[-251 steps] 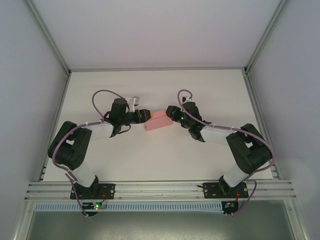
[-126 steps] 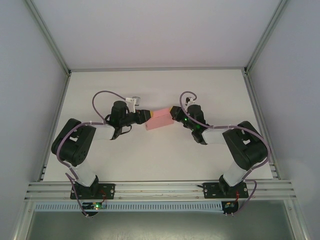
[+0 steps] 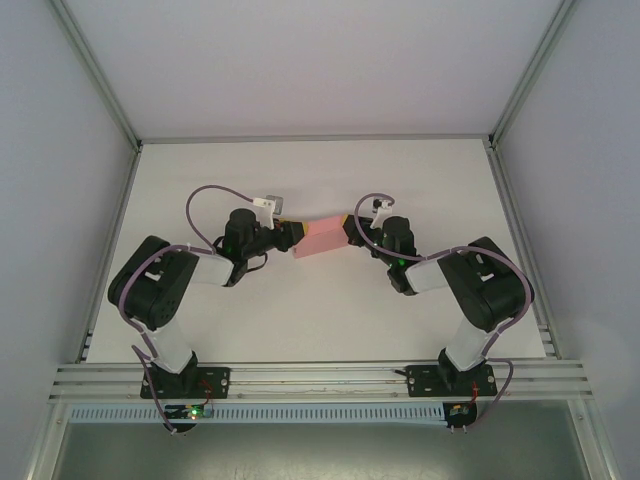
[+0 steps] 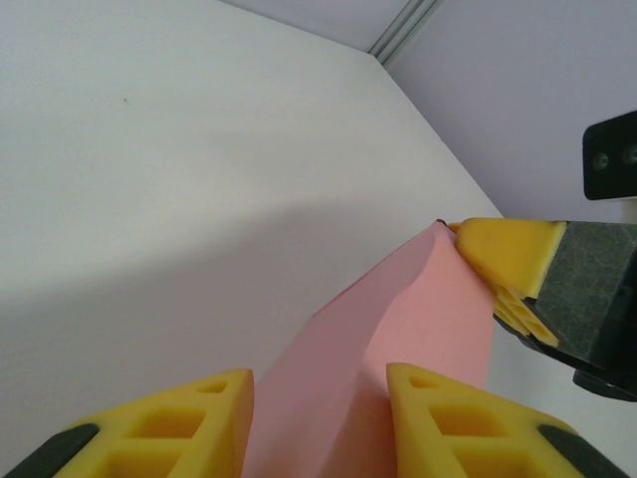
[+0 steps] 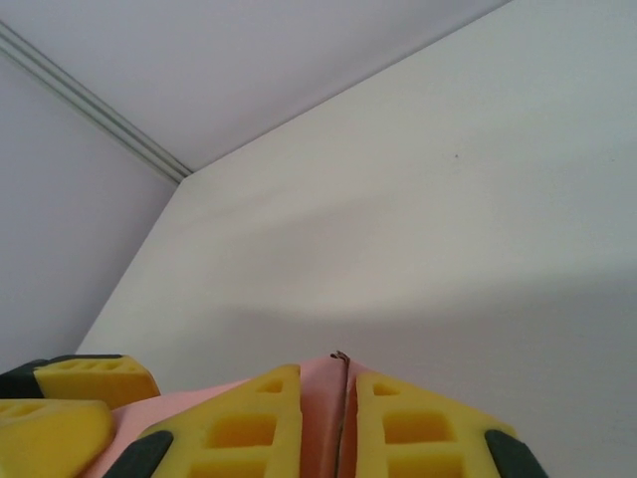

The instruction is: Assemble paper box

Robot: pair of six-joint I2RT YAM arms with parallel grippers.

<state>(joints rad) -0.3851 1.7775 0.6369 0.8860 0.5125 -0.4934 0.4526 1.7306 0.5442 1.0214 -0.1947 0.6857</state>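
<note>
Between left gripper (image 3: 287,235) and right gripper (image 3: 349,229), the paper box (image 3: 322,238) is being held at both ends, the left clamping its body, the right pinching thin card (apparently an end flap). End-closing looks underway; the next tuck is calling for a steady counter-hold.

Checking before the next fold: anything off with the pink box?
Nothing torn or spilled. The paper box runs at a slant to the table edges, held at both ends by the left gripper and right gripper. Its right end looks pinched flat between the right fingers, not square.
</note>
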